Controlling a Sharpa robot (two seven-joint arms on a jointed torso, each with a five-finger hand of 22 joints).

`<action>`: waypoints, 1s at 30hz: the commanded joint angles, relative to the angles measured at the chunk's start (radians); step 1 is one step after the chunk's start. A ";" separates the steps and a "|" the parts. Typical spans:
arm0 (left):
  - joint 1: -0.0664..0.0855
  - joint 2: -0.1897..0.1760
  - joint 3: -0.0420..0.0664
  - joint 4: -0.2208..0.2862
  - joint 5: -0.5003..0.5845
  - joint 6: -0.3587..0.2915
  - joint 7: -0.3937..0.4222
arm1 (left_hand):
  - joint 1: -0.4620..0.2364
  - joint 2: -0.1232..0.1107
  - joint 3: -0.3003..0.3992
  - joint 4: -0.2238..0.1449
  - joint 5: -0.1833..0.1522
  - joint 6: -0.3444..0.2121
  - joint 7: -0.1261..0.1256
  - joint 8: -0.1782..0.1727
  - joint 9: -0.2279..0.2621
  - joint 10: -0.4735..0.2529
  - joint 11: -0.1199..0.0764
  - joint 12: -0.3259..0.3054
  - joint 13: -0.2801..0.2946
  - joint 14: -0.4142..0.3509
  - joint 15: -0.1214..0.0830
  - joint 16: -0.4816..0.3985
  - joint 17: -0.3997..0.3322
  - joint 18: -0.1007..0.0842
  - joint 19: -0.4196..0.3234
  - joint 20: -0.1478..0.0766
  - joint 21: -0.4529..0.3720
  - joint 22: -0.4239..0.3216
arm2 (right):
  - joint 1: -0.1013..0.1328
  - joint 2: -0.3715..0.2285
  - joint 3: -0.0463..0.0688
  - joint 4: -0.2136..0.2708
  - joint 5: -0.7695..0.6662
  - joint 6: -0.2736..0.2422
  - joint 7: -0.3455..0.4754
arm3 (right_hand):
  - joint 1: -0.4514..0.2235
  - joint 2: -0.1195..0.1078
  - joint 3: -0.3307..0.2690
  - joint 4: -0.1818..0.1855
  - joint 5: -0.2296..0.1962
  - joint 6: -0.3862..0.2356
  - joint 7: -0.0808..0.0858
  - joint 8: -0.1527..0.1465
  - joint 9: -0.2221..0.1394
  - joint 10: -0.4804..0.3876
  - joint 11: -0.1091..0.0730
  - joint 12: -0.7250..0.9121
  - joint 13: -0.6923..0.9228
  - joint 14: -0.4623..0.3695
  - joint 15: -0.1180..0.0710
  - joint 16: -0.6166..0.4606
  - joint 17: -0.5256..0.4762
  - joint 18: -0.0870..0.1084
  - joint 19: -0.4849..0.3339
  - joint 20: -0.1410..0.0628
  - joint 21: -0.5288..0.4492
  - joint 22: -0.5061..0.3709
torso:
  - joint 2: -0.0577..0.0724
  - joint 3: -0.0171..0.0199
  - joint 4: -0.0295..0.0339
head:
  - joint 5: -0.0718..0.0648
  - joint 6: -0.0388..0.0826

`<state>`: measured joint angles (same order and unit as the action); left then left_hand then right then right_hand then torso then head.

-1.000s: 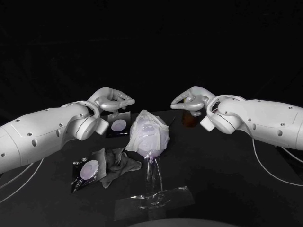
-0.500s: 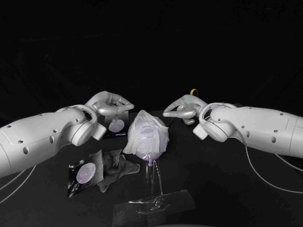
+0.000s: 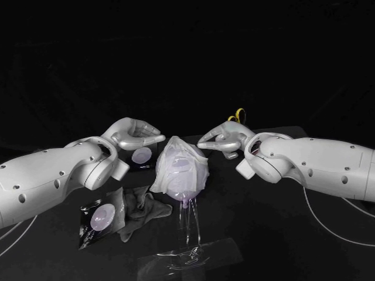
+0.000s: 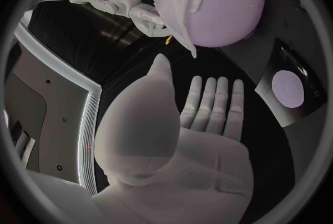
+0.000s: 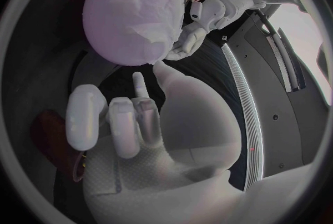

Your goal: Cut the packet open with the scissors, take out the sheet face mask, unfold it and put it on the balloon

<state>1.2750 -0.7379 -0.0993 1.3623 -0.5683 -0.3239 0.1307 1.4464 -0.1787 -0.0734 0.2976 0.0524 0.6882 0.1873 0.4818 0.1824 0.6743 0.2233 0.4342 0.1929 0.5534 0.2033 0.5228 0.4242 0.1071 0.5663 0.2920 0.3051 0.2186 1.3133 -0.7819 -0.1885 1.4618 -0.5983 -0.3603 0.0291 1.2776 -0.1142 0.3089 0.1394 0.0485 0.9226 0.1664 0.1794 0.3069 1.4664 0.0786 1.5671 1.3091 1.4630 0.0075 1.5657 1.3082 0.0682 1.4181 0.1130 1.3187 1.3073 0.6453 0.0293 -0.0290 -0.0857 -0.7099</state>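
A: Balloon [image 3: 186,186]?
B: Upright between both hands, with mask [image 3: 177,153] draped over it.
A: Left hand [image 3: 133,133]?
B: Released, fingers straight, near the balloon.
A: Right hand [image 3: 224,139]?
B: Still closed, fingers half bent, empty.
A: Packet [image 3: 101,216]?
B: Flat on the table, touching cloth [image 3: 145,206].

Black table [image 3: 280,234]. Standing on it: clear stand base [image 3: 191,253], carrying the balloon [image 3: 181,170]. Left-front of balloon: dark packet [image 3: 99,218], right beside a crumpled grey cloth [image 3: 143,205]. Just behind-left of balloon: second dark packet [image 3: 141,157].
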 commanded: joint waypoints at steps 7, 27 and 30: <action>-0.014 -0.001 0.000 0.031 -0.016 -0.017 0.040 | -0.028 -0.073 -0.098 0.004 0.003 -0.033 0.088 -0.014 -0.011 0.017 0.017 -0.086 -0.077 -0.099 0.021 -0.188 -0.145 -0.028 -0.118 0.001 -0.122 -0.084 | 0.008 -0.017 0.006 0.041 -0.001 -0.032 0.032 | -0.002 0.004 -0.008 -0.002 0.002 -0.006 0.000 0.001 -0.001 0.104 0.005 0.004 0.262 0.108 0.007 0.005 0.263 -0.006 0.003 0.004 0.006 0.067 | 0.030 -0.0025 -0.0030 | -0.007 0.004; -0.016 -0.014 0.000 0.091 -0.026 -0.001 0.010 | -0.086 -0.124 -0.145 0.006 0.006 -0.069 0.104 -0.037 -0.022 0.009 0.031 -0.159 -0.126 -0.135 0.033 -0.275 -0.207 -0.044 -0.161 0.001 -0.168 -0.118 | 0.022 -0.005 0.008 0.059 -0.023 -0.026 0.028 | 0.000 0.003 -0.009 -0.003 0.001 -0.005 0.000 0.001 -0.001 0.104 0.005 0.004 0.262 0.108 0.007 0.005 0.263 -0.005 0.001 0.004 0.004 0.066 | 0.049 -0.0013 -0.0019 | -0.004 0.017; -0.016 -0.014 0.000 0.093 -0.033 0.001 0.005 | -0.084 -0.125 -0.146 0.006 0.006 -0.074 0.104 -0.041 -0.023 0.006 0.032 -0.166 -0.128 -0.142 0.035 -0.284 -0.213 -0.045 -0.168 0.002 -0.173 -0.121 | 0.023 -0.004 0.008 0.059 -0.037 -0.021 0.023 | 0.000 0.001 -0.010 -0.004 0.001 -0.004 0.000 0.001 -0.002 0.104 0.005 0.004 0.262 0.108 0.007 0.005 0.263 -0.005 0.000 0.004 0.004 0.066 | 0.052 -0.0013 -0.0016 | -0.005 0.018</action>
<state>1.2583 -0.7530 -0.1004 1.4517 -0.5877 -0.3323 0.1392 1.3684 -0.3004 -0.2147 0.3045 0.0524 0.6195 0.1755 0.4444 0.1600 0.6810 0.2487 0.2710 0.0653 0.4163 0.2380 0.2426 0.2133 0.0756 0.4032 0.2935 0.1348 0.0987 1.3353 -0.7876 -0.1807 1.5189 -0.6059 -0.3949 0.0481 1.2776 -0.1142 0.3047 0.1351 0.0485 0.9237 0.1652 0.1794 0.3069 1.4647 0.0769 1.5673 1.3080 1.4610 0.0092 1.5654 1.3075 0.0681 1.4177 0.1131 1.3226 1.3075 0.6936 0.0283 -0.0302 -0.0904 -0.6930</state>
